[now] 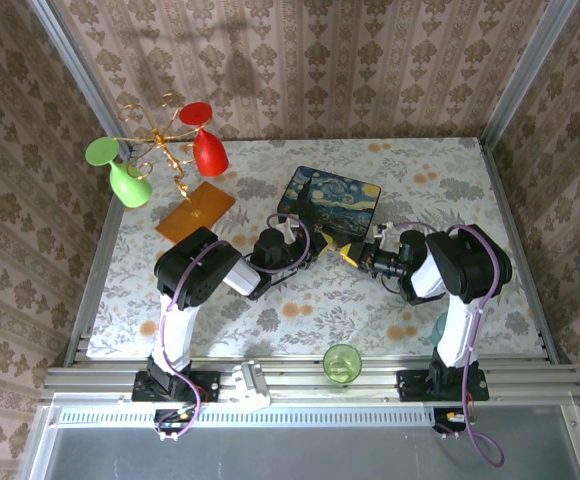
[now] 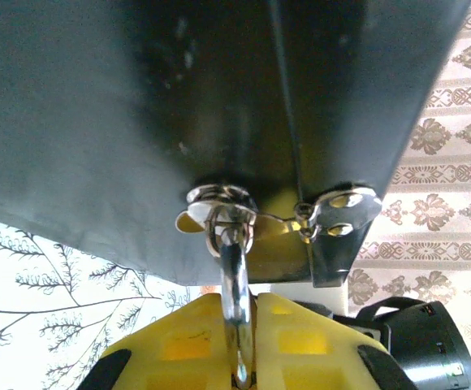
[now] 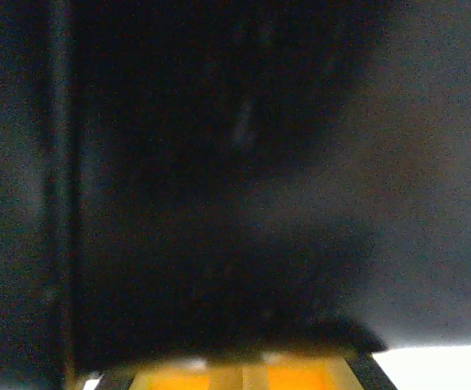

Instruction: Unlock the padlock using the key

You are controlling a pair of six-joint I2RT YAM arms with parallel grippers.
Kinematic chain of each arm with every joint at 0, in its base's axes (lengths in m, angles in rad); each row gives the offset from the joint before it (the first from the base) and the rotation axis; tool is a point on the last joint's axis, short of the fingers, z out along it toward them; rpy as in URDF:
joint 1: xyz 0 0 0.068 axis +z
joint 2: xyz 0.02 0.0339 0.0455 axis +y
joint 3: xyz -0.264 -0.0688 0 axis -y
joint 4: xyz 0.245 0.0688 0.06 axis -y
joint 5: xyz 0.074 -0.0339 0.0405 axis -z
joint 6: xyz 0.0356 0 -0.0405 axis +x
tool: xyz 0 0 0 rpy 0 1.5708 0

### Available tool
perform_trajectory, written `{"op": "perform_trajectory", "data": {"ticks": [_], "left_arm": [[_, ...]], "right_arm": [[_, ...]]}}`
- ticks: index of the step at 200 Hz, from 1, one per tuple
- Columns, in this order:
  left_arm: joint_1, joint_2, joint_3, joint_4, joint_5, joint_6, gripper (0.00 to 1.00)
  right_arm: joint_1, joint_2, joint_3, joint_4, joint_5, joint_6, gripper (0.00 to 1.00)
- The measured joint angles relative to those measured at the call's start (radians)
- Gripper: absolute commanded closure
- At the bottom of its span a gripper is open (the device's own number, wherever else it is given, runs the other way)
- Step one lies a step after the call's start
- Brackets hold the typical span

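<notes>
Padlock (image 2: 235, 268): silver shackle hangs from the clasp (image 2: 343, 208) of the painted box (image 1: 328, 198), frame centre in the left wrist view; body hidden.
Left gripper (image 2: 242, 307): bottom centre, clenched on the padlock.
Right gripper (image 1: 350, 252): centre of the worktop (image 1: 430, 180), at the box's near edge; clenched.

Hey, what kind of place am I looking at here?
Probably a staged robot test booth, not a real room: wallpaper panels close in a small table with a floral cloth, metal rails frame it, and a left arm and right arm are bolted at its near edge.
</notes>
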Motion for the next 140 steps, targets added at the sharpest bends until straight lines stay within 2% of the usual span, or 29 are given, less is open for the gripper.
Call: {"op": "perform_trajectory", "data": {"ticks": [55,140], "left_arm": [[0.000,0.000,0.000,0.000,0.008,0.000,1.00],[-0.008,0.000,0.042,0.000,0.010,-0.019,1.00]], "right_arm": [[-0.045,0.000,0.002,0.000,-0.014,0.003,1.00],[-0.041,-0.009,-0.025,0.007,-0.024,-0.012,1.00]]}}
